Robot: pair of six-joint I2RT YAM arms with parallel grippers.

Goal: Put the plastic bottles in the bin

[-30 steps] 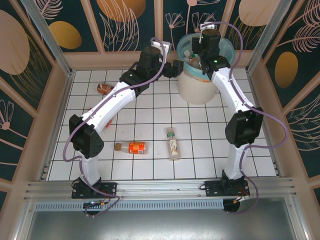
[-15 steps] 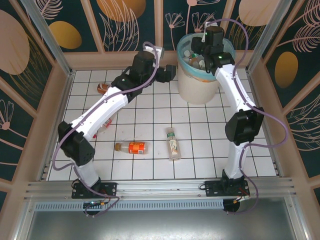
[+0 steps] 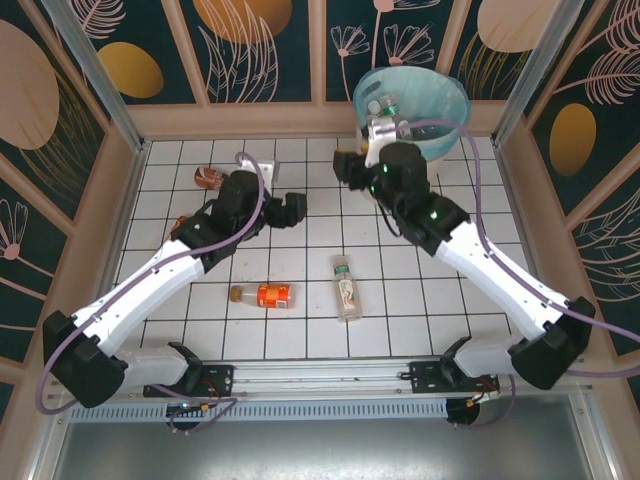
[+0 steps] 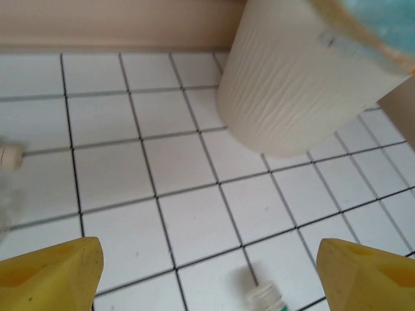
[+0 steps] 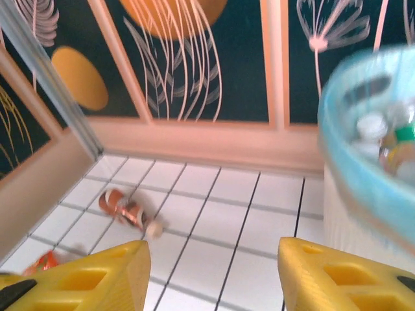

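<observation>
White square tiles cover the table (image 3: 300, 330), which is walled by panels painted with leaves. The bin (image 3: 432, 100), a round white bucket lined with a light blue bag, stands at the far right corner. Several bottles (image 3: 385, 105) lie inside it.

Five more bottles lie on the tiles:
- a brown bottle (image 3: 208, 177) near the far left wall
- an orange bottle and a red-labelled bottle (image 3: 181, 221), partly hidden beside the left arm
- an orange-labelled bottle (image 3: 266, 295) and a green-capped bottle (image 3: 347, 287), near each other around the middle and well apart from the bin

The left gripper (image 3: 290, 207) hovers over the tiles left of centre. Its yellow fingers (image 4: 52, 272) stand wide apart with nothing between them. The right gripper (image 3: 345, 165) hangs just left of the bin, and its fingers (image 5: 91, 278) are also parted and empty. A blurred pale shape at the edge of the left wrist view may be one of these bottles.
</observation>
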